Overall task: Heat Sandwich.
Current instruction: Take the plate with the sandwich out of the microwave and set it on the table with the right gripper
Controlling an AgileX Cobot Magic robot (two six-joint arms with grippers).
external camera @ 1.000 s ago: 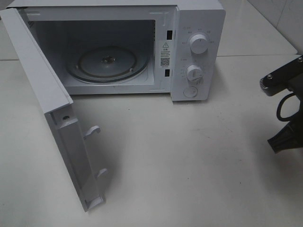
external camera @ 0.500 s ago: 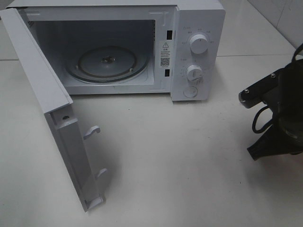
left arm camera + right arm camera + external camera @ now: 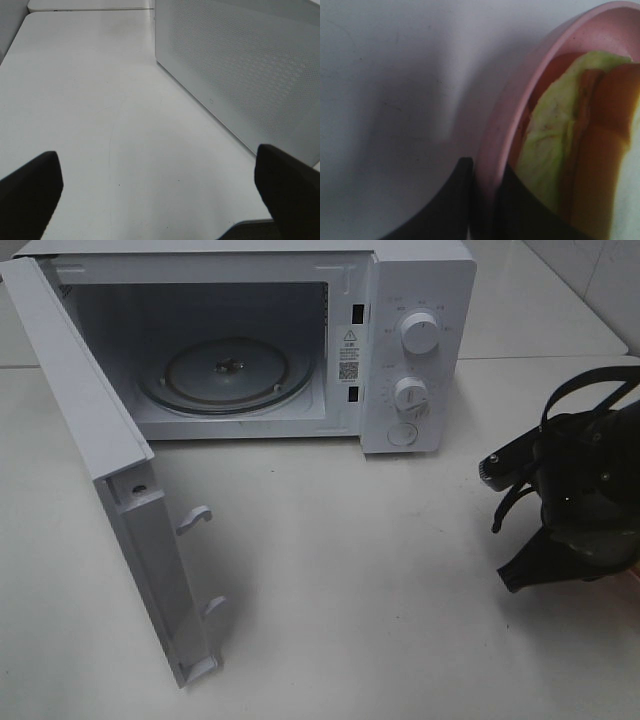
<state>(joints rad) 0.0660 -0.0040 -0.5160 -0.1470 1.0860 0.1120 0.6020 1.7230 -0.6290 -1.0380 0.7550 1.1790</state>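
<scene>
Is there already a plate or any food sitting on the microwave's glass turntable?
No, in the exterior high view the microwave stands with its door open and the glass turntable bare.

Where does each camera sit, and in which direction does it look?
Exterior high: mounted high, facing down at the open microwave; right arm at the side.
Left wrist: behind the left gripper, open, facing the microwave door.
Right wrist: close on the pink plate rim between its jaws, sandwich on it.
Shared: the door.
</scene>
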